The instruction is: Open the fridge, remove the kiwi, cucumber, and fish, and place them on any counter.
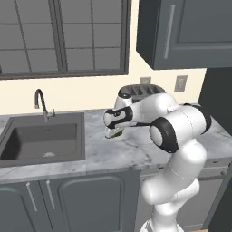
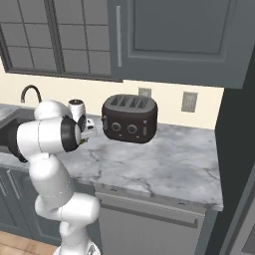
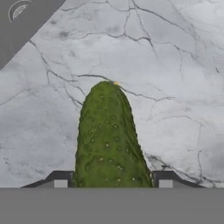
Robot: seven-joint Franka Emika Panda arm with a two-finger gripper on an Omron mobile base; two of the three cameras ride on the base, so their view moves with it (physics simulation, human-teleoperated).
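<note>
Two small dark fingertips of the gripper (image 3: pixel 112 181) stand one on each side of a bumpy, bright green oblong cucumber (image 3: pixel 110 140), close against its flanks so that it appears pinched between them, though the contact itself is cut off at the bottom of the hand view. The cucumber's rounded end, tipped with a tiny yellow speck, points out over the grey-white marbled stone counter (image 3: pixel 175 65); whether it rests on the stone or hangs just above it I cannot tell. In the left base view the gripper (image 1: pixel 113 133) hangs low over the counter (image 1: pixel 131 152), just right of the sink, with a sliver of green cucumber (image 1: pixel 117 133) showing under the white hand. From the right base view the hand is mostly hidden behind the arm's dark-ringed elbow, a small green spot (image 2: pixel 81 142) marking the cucumber. A dark grey recessed sink (image 1: pixel 43 140) with a curved dark tap (image 1: pixel 41 102) occupies the counter's left part, and its corner shows at the top left of the hand view. A black four-slot toaster (image 2: pixel 129 118) stands near the counter's back edge against the cream wall, below two wall sockets (image 2: pixel 189 101). Dark grey wall cabinets (image 2: pixel 174 35) hang above, beside a grey-framed window (image 1: pixel 63 36). No writing can be read anywhere.
</note>
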